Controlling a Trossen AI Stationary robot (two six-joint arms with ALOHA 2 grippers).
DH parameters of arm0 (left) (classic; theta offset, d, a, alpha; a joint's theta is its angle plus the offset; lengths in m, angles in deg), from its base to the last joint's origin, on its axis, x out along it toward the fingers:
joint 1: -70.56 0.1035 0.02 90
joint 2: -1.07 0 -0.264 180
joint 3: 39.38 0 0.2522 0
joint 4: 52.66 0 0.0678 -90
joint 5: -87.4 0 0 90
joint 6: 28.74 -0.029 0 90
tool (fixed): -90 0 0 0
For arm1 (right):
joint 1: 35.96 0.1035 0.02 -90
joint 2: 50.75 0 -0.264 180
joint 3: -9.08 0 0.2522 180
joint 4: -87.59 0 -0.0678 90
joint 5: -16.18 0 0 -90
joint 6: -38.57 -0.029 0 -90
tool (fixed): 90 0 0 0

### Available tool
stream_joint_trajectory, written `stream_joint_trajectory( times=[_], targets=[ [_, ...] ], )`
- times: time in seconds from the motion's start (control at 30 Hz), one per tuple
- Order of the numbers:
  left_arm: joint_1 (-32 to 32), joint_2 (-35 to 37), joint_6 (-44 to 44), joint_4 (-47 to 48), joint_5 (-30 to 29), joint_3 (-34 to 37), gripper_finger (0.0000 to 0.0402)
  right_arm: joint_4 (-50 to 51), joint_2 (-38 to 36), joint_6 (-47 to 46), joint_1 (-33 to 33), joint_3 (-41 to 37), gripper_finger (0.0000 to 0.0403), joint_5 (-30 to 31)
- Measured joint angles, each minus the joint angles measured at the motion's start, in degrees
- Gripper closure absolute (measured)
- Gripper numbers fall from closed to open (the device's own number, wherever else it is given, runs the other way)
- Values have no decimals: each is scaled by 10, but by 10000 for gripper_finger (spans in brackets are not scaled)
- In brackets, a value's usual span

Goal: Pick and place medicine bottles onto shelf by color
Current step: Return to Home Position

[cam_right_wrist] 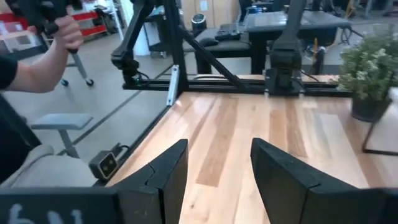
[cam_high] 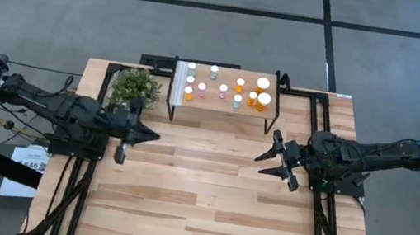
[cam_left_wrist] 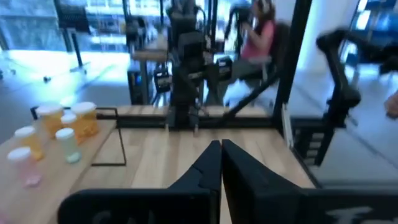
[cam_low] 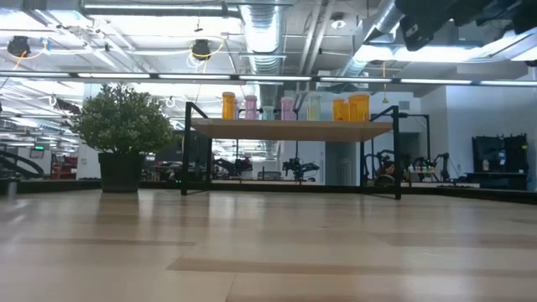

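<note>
- The medicine bottles [cam_high: 222, 91] I can see all stand on the shelf [cam_high: 212, 104].
- The left gripper [cam_high: 155, 136], in front of the shelf's left end, is pinched closed and empty. The right gripper [cam_high: 261, 164], in front of its right end, is partly open and is also empty.
- To home cleanly I'd draw both arms outward to their own sides, keeping clear of the shelf's legs.
- The low view confirms the bottles are upright in a row. Both wrist views show a person's hand [cam_right_wrist: 62, 32], out in the room.
</note>
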Motion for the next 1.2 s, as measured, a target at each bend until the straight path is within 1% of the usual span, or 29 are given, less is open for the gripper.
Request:
stream_joint_trajectory(
  times=[0.1, 0.23, 0.4, 0.47, 0.57, 0.67, 0.77, 0.87, 0.97, 1.07, 1.13, 1.2],
  targets=[
    [7, 74, 9, -66, 3, 95, 401, 9, -18, 8, -21, 0, 206, 0],
    [9, 153, 4, -120, 42, 180, 401, 54, -76, 21, -63, 0, 209, 0],
    [10, 242, 0, -141, 44, 245, 401, 140, -181, 30, -106, 0, 206, -3],
    [10, 272, -2, -136, 41, 266, 401, 144, -214, 30, -110, -6, 204, -7],
    [10, 306, -5, -140, 41, 290, 401, 140, -265, 28, -110, -32, 204, -36],
    [10, 331, -8, -138, 41, 307, 401, 121, -314, 28, -109, -69, 207, -76],
    [10, 345, -25, -142, 39, 321, 401, 119, -362, 22, -109, -114, 209, -78],
    [10, 354, -43, -165, 18, 344, 401, 104, -406, 17, -112, -158, 207, -78],
    [10, 355, -50, -193, -4, 371, 401, 96, -404, 16, -115, -187, 204, -79],
    [13, 355, -45, -203, 0, 391, 401, 82, -393, 27, -116, -202, 204, -78],
    [14, 355, -39, -208, 4, 401, 401, 94, -394, 32, -118, -216, 204, -77],
    [14, 355, -37, -234, 7, 416, 401, 87, -395, 35, -118, -227, 206, -77]
  ],
)
